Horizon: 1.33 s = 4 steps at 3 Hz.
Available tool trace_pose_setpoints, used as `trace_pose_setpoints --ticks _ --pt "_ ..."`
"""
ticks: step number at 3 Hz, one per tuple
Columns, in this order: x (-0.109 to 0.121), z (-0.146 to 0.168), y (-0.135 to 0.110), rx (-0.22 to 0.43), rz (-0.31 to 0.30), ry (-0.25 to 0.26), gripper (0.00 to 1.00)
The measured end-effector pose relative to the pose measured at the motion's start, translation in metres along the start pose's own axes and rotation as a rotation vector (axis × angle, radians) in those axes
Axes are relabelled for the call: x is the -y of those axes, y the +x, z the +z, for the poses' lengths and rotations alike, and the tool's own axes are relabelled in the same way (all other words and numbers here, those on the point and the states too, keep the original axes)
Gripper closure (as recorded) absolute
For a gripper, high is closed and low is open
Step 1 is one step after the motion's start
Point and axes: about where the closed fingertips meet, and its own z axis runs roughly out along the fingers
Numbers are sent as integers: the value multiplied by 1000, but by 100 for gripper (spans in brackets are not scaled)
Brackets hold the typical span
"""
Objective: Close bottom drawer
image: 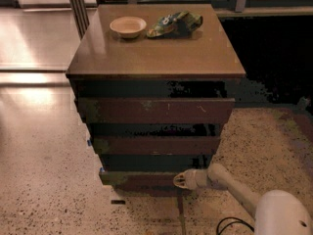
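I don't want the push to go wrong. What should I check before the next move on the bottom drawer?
1. Gripper lined up with the bottom drawer: ok, it is at the right part of the front.
2. Firm contact with the front: cannot tell.
3. Drawer already flush: no, it still sticks out.
4. Bowl and snack bag safe on the cabinet top: ok, both lie near the back edge.
5. Small dark object on the floor: ok, it lies in front of the drawer, not in the way of a push.
6. Cable near the arm: cannot tell if it could snag.
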Motion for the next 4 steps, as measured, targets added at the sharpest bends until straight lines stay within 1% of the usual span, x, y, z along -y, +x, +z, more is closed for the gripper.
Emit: trace_pose_setpoints --ticks 1,2,3,4 --pt "22 -3 7 -32 -29 39 100" --pt "53 -9 17 -90 -58 106 100" --pt "51 2 20 -84 -56 96 100" --pt "61 16 29 -96 -91 101 100"
